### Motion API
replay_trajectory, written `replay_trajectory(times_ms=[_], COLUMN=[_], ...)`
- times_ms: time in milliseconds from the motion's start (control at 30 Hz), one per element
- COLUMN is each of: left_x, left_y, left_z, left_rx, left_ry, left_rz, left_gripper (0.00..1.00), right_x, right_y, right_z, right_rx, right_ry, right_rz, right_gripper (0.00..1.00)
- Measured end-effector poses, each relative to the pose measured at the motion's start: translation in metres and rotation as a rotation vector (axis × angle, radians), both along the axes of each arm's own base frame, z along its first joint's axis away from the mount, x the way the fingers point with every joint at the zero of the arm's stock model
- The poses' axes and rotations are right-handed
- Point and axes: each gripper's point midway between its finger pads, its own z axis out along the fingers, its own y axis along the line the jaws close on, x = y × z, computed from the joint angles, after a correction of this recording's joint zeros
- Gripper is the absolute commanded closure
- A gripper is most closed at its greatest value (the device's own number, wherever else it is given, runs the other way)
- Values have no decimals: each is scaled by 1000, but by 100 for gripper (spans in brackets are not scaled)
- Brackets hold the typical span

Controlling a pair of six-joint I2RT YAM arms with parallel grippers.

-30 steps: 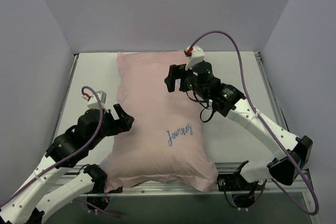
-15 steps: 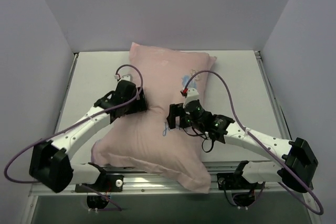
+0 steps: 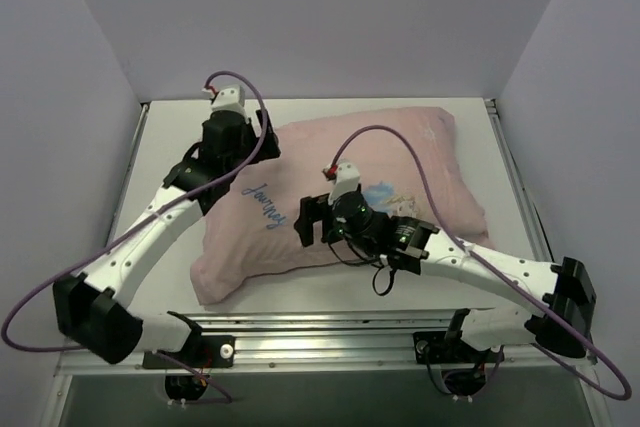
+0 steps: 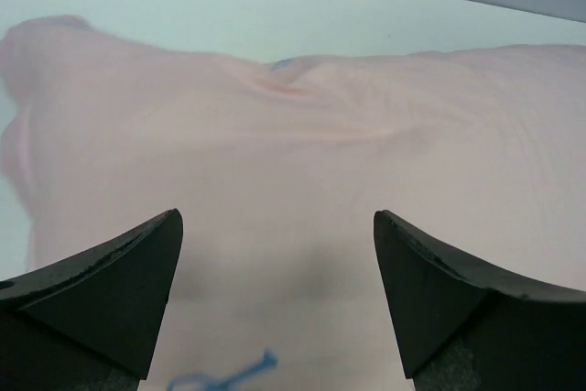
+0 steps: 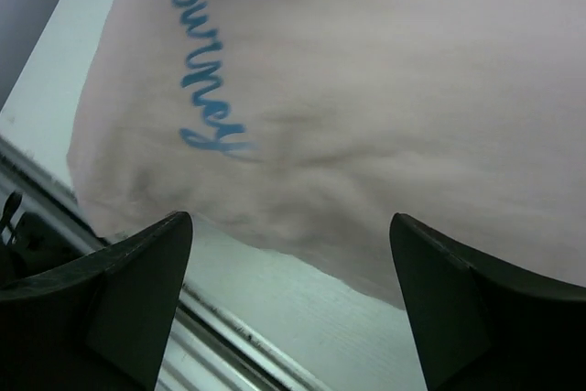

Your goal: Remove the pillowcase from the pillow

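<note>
The pillowcase [image 3: 340, 172], pale pink side up with blue "Journey" script [image 3: 265, 202], lies slantwise across the table, and the pillow inside it is hidden. My left gripper [image 3: 258, 147] hovers open over its far left part. In the left wrist view the left gripper [image 4: 275, 217] holds nothing, with pink fabric [image 4: 302, 144] below. My right gripper [image 3: 303, 224] stands open above the near edge. The right wrist view shows the right gripper [image 5: 291, 217] empty over the fabric's hem [image 5: 302, 180] and the script [image 5: 201, 70].
The white table [image 3: 165, 162] is walled on the left, back and right. A metal rail [image 3: 330, 324] runs along the front edge, also visible in the right wrist view as the rail [image 5: 220, 336]. A purple cable [image 3: 440, 202] loops over the right arm.
The pillowcase has swung round, from lengthwise to slantwise with its right end far. My left gripper moved up to the far left part. My right gripper came toward the near edge.
</note>
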Motion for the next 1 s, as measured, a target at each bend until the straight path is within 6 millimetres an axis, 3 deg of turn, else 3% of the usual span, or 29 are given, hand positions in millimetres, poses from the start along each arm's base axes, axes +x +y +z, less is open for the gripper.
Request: replay_trajectory(times_ms=[100,200,267,300,400,500,567,700,800,867,933,1000], left_x=[-34,-68,-90,-99,-118,-121,-118,-99,-71,-48,-22,-2], left_y=[26,42,45,45,42,42,40,47,72,90,100,98], left_z=[19,20,0,-14,-62,-103,-112,-118,-129,-129,-119,-102], left_rx=[-22,-64,-80,-83,-73,-42,-42,-51,-31,-19,-15,-25], left_ry=[-48,-63,-30,-4,109,211,231,218,225,230,213,184], left_rz=[46,72,65,58,45,62,75,133,232,295,327,319], left_gripper=[6,6,6,6,6,6,6,6,6,6,6,6], right_x=[35,68,88,92,108,118,120,105,72,37,4,-22], right_y=[-41,-102,-155,-171,-231,-249,-232,-168,-99,-45,-4,22], right_z=[29,62,84,89,92,66,33,-39,-43,-41,-40,-43], right_rx=[-4,-2,-4,-5,-44,-91,-110,-106,-69,-39,-31,-46], right_ry=[-63,-137,-187,-200,-207,-149,-67,90,80,73,86,105], right_rz=[-151,-353,-528,-580,-760,-788,-683,-421,-216,-39,111,216], right_gripper=[11,6,4,4,4,7,15,15,15,15,14,12])
